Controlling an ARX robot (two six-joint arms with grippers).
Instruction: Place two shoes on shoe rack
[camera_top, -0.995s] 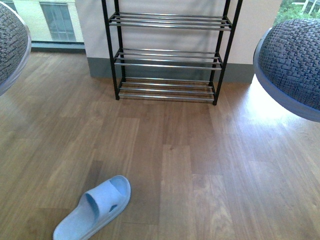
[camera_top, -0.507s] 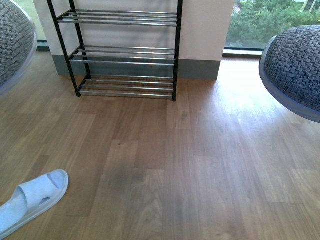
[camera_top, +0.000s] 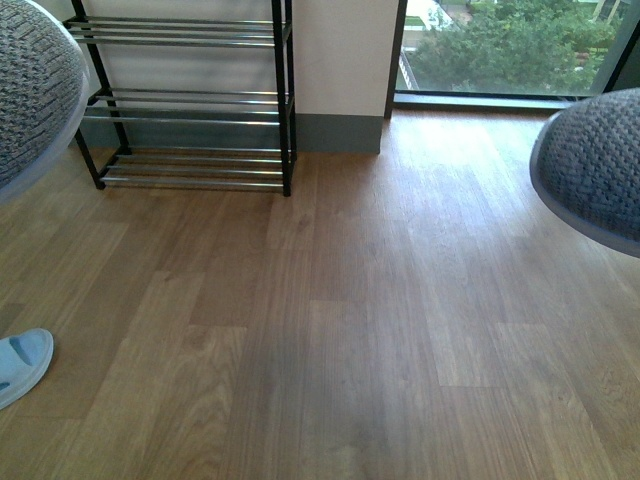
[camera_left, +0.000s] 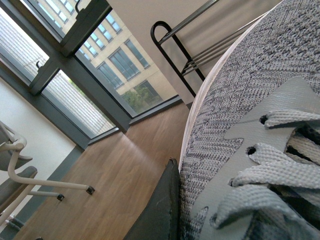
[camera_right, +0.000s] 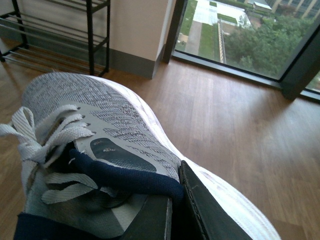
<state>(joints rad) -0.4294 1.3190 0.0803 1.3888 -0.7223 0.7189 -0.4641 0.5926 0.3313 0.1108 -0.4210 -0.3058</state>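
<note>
Against the far wall, upper left of the front view: shoe rack (camera_top: 185, 100), black frame, chrome bars, 3 tiers in view, its left end hidden behind the left shoe.

Item 1. Left shoe (camera_top: 30, 90): grey knit, white sole edge, held aloft at the left edge of the front view. Left gripper (camera_left: 167, 205): 1 dark finger shows pressed flat on the knit side; the other is hidden. Judged clamped on the shoe, since the shoe hangs clear of the floor.

Item 2. Right shoe (camera_top: 595, 170): matching grey knit, navy collar, white laces, held aloft at the right edge and well apart from the rack. Right gripper (camera_right: 175, 212): 2 dark fingers close together, pinching the collar wall.

Item 3. Pale blue slipper (camera_top: 20, 365): on the wood floor (camera_top: 360, 330), lower left, only partly in frame.

Step in hand (judgement): carry phase. Both shoes are lifted, neither is on the rack, and the rack sits off to the left rather than straight ahead.

Next move calls for: squaring up to the rack, closing the gap, then setting each shoe sole-down across the bars of a tier, side by side, before letting go.

Writing, brands, labels: none legible on the shoes, rack or slipper.
</note>
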